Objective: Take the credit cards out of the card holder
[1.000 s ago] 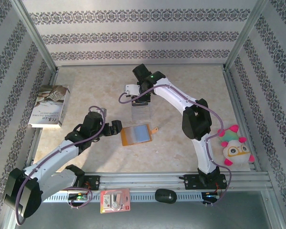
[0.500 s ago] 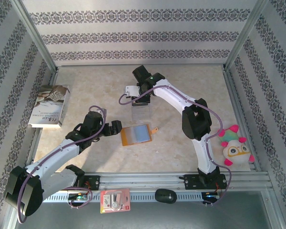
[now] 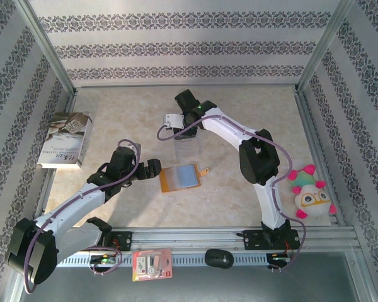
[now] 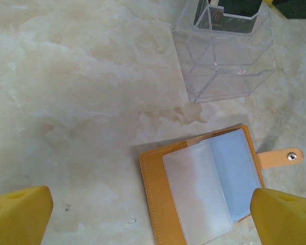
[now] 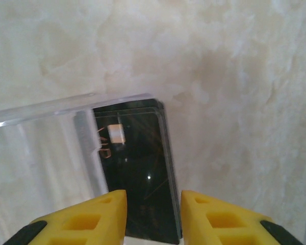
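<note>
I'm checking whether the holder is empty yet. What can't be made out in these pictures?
Left wrist view: card holder is cut off by the bottom edge, and its cloudy sleeves hide any contents.
Right wrist view: black credit card has its lower end behind the right gripper, and its print is blurred.

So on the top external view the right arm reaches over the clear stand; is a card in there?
Observer: Yes, the right wrist view shows a black credit card standing inside the clear plastic stand.
Reviewer: Is it gripped?
Observer: No, the right gripper has its jaws parted above the card's near end.
Reviewer: And the card holder's pockets?
Observer: In the left wrist view the card holder lies open, and no card shows through its clear sleeves.
</note>
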Motion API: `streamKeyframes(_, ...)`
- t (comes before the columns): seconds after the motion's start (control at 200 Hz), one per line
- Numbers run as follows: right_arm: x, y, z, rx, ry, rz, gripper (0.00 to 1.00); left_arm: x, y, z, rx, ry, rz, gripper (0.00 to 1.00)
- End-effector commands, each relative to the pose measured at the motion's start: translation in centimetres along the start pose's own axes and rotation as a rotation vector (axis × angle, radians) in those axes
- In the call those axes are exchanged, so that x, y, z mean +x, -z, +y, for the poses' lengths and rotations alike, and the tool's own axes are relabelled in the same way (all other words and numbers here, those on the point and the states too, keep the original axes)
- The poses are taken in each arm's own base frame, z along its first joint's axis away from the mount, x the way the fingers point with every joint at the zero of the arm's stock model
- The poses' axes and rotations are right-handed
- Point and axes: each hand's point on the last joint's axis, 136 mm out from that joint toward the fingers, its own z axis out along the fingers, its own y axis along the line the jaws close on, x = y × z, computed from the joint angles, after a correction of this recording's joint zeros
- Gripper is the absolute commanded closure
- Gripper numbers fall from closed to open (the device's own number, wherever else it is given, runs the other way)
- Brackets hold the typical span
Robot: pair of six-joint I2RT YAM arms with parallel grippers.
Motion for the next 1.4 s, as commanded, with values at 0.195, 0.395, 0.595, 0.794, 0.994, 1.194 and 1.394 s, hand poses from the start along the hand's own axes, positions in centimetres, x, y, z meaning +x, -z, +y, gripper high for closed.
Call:
streamKeyframes(0.195, -4.9, 6.1, -5.6, 0.219, -0.199, -0.24, 0.63, -1.4, 0.5, 0.0, 0.012, 0.019, -0.064, 0.01)
streamKeyframes(0.395, -6.4, 12.8, -6.5, 0.275, -0.615, -0.531, 0.53, -4.9, 1.2, 0.2, -0.031, 0.003, -0.209, 0.01)
streamKeyframes(0.595, -1.5, 17.0, -4.9, 0.335, -1.014, -0.659, 0.16, -9.6, 2.1, 2.0, -0.186, -0.04, -0.389, 0.01)
streamKeyframes(0.794, 6.6, 18.9, -3.6, 0.563, -1.342, -0.571, 0.02, -13.2, 1.9, 6.0, -0.428, -0.078, -0.464, 0.01)
streamKeyframes(0.994, 12.4, 19.2, -2.1, 0.623, -1.497, -0.482, 0.02, -15.5, 1.4, 12.6, -0.642, -0.14, -0.464, 0.01)
streamKeyframes(1.194, 18.3, 19.3, -1.5, 0.701, -1.642, -0.366, 0.02, -14.9, 0.9, 16.7, -0.734, -0.22, -0.505, 0.01)
streamKeyframes(1.394, 21.6, 19.9, -0.8, 0.817, -1.636, -0.343, 0.02, -14.0, -0.9, 16.8, -0.603, -0.243, -0.565, 0.01)
